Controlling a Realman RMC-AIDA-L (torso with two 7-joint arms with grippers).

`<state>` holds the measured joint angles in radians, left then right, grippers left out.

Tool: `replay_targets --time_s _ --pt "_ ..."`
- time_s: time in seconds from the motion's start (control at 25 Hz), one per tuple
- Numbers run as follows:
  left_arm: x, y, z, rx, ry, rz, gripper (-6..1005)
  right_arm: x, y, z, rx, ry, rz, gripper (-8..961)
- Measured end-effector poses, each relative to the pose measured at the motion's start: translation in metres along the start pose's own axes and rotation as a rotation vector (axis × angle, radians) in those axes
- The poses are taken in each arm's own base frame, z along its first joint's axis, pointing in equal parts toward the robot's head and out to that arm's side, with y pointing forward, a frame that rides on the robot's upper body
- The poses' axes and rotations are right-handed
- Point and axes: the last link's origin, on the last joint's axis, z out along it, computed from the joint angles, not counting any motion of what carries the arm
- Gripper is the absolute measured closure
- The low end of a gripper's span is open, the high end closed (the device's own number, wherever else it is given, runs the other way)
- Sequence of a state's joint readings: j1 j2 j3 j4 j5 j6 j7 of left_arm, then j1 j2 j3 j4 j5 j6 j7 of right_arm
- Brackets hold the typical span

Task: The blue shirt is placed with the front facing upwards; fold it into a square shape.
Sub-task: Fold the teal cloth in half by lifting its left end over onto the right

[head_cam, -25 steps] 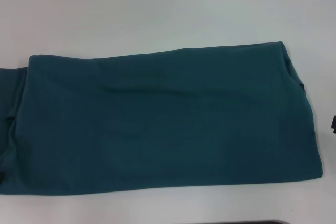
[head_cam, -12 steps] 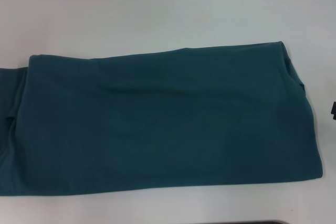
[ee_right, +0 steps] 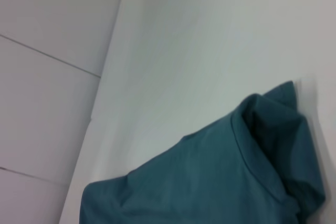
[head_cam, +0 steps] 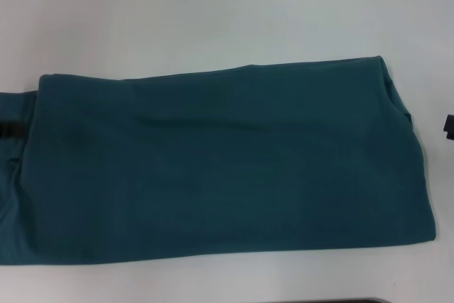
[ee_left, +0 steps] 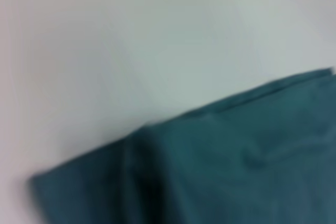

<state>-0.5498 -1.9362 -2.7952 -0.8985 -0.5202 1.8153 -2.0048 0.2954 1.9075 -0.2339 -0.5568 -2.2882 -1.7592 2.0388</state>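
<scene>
Lying flat: the shirt (head_cam: 227,164) is stretching as a long band across the table (head_cam: 213,12), plain side up, no lettering showing.
Shirt, extent: it is running from the right part of the table past the left edge of the head view; its near edge is lying close to the table's near edge.
Shirt, right end: this end is rounding over in a soft bulge, and the right wrist view is showing a raised lump of cloth (ee_right: 283,145) at that end.
Shirt, left end: a lower layer (head_cam: 13,196) is sticking out from under the top panel; the left wrist view is showing that stepped corner (ee_left: 89,182).
Stage, as I judge it: the sides are looking folded in already, and the band is waiting for a crosswise fold to make the square.
Left gripper: a dark part (head_cam: 10,128) is showing at the left edge over the cloth; how far it is open, I cannot tell, nor whether it is holding anything.
Right gripper: a dark sliver (head_cam: 449,125) is showing at the right edge, just off the shirt; its opening cannot be told either.
Doing it well: I would be pinching both corners of one end through all layers, lifting evenly, carrying them over onto the other end and matching the edges.
Risk: the bulging right end and the stepped left layer could be skewing the fold.
</scene>
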Motion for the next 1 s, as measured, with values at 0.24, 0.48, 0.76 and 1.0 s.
replay_targets --time_s 0.24,0.48,0.76,1.0 --pt "0.012 0.012 0.027 -0.029 0.036 0.034 754 -0.008 0.001 0.004 0.003 -0.015 -0.014 496" --pt "0.019 0.007 0.048 0.016 0.092 0.02 761 -0.015 0.004 0.012 -0.004 -0.016 -0.021 496" --pt "0.019 -0.002 0.067 0.072 0.124 -0.03 766 -0.017 0.009 0.024 -0.029 -0.009 -0.028 496" --pt "0.016 -0.01 0.079 0.123 0.129 -0.057 765 -0.018 0.013 0.032 -0.048 -0.002 -0.033 496"
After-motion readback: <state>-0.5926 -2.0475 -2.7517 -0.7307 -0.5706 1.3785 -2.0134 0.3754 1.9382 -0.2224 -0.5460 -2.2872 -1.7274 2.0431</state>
